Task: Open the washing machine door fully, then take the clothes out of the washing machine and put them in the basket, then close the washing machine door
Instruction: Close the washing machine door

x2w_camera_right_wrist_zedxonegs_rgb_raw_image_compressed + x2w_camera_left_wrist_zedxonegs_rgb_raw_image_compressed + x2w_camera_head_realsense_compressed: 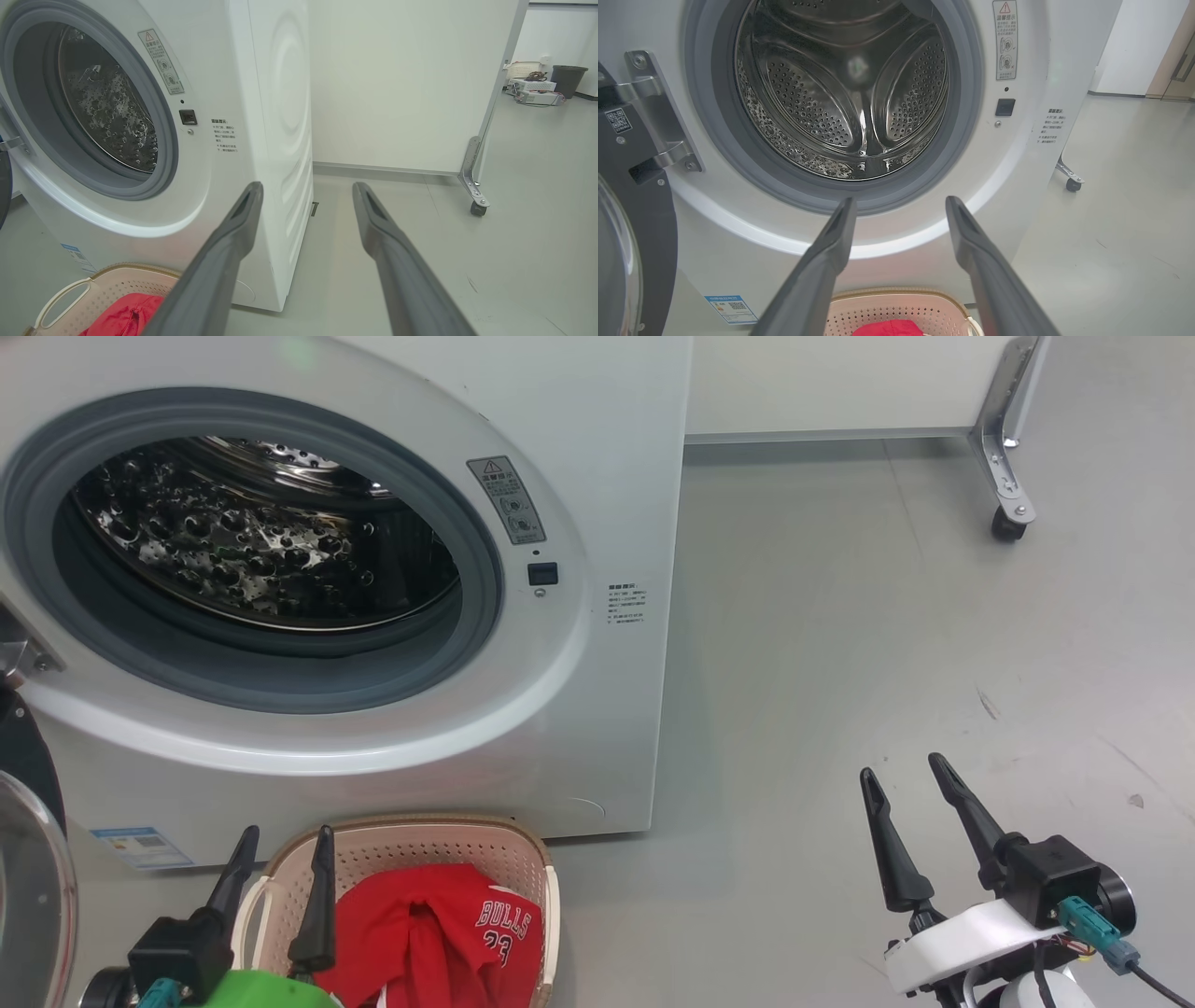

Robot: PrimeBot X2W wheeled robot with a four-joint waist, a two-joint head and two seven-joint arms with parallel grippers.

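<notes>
Left gripper (287, 833) and right gripper (903, 767) both stand wide open, holding nothing; the left one hovers low before the washing machine (597, 523), fingers pointing at its round opening, above the left end of the basket (439, 823); the right one hangs over the floor (840, 644), off the machine's right side; the basket sits just in front of the machine, below the opening; the red clothes (429, 924) lie in it, "BULLS" lettering upward; the door (28, 877) stands swung open at the machine's left; the drum (243, 551) shows dimpled steel.

The clothes (429, 933) lie in the basket (537, 859) before the washing machine (597, 457).
</notes>
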